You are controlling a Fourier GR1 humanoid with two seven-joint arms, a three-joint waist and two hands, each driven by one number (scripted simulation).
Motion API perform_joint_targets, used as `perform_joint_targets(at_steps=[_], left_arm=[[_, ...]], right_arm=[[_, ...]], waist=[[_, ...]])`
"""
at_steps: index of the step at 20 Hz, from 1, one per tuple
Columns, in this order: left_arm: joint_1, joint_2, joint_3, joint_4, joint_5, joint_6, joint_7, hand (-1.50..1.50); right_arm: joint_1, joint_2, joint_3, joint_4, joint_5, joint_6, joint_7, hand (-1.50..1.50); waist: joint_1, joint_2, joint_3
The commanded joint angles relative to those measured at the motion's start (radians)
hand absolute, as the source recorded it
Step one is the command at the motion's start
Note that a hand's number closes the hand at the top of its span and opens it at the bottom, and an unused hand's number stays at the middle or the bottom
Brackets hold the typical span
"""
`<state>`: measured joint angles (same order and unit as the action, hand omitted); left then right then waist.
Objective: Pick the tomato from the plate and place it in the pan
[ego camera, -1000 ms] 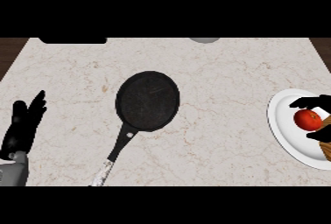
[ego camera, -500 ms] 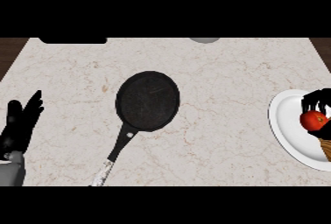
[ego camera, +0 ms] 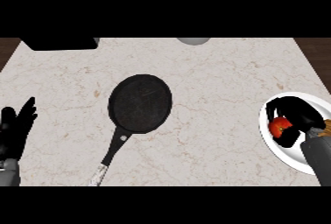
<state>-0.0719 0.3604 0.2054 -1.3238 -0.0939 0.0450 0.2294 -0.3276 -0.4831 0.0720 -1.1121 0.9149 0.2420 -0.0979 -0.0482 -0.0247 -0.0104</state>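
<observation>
At the right edge of the frame, the right hand (ego camera: 298, 114) is curling its fingers and thumb around the red tomato (ego camera: 279, 126), which is held over the white plate (ego camera: 271, 144) with the hand covering its upper and right sides. The black pan (ego camera: 140, 103) is lying on the marbled bench (ego camera: 213, 78) left of centre, well apart from the plate, with its handle (ego camera: 111, 153) pointing toward the lower left. The left hand (ego camera: 15, 131) is resting at the left edge of the frame, its fingers straight and slightly spread, holding nothing.
</observation>
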Motion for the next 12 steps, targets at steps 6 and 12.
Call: perform_joint_targets(at_steps=[6, 12], left_arm=[[-0.003, -0.031, -0.022, -0.013, -0.025, 0.029, 0.003, 0.00], [-0.021, -0.011, -0.016, -0.001, -0.014, -0.009, -0.001, 0.00]], right_arm=[[0.104, 0.190, 0.028, -0.556, -0.017, -0.192, 0.151, 1.50], [0.203, 0.279, 0.183, -0.940, 0.076, -0.071, 0.395, 1.50]], waist=[[0.000, 0.006, 0.009], [0.033, 0.017, 0.009]])
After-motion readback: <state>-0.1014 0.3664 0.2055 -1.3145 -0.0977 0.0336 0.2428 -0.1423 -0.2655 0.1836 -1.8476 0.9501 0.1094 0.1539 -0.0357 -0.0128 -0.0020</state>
